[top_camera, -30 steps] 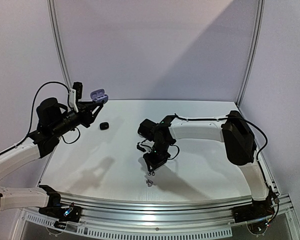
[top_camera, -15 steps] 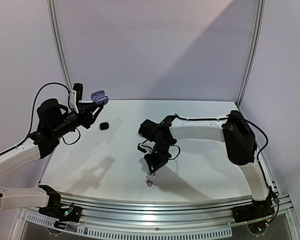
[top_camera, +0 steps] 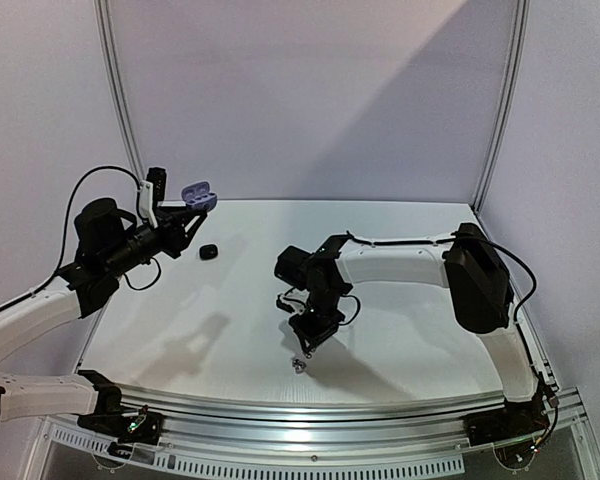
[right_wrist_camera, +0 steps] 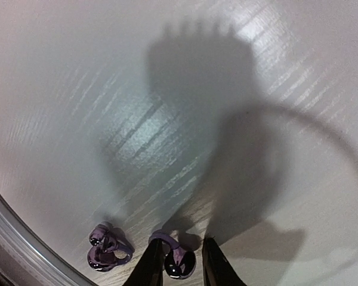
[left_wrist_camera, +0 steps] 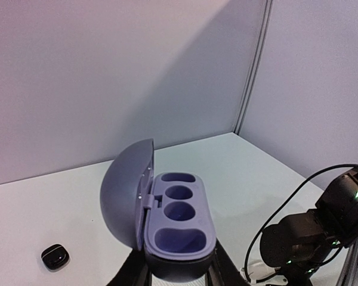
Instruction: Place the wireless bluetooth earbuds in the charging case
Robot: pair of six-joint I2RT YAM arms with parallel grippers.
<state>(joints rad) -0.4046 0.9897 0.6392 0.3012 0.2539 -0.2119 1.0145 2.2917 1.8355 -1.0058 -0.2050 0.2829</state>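
1. Left end effector (top_camera: 188, 210): clamped on open lilac charging case (left_wrist_camera: 179, 232), held aloft, wells up, likely for loading; wells seen empty in left wrist view only.
2. Black case (left_wrist_camera: 55, 256): on worktop (top_camera: 400, 340).
3. Right end effector (right_wrist_camera: 179, 271): closing on earbud (right_wrist_camera: 178, 261), not yet gripped, still on the worktop; spare earbud (right_wrist_camera: 106, 250) just beside, clear only in right wrist view.

The underside of the charging case (left_wrist_camera: 179, 238) and the left jaws clamped on it are cut off at the picture's lower edge. From above, the earbud (right_wrist_camera: 179, 263) between the right jaws is too small to be made out.
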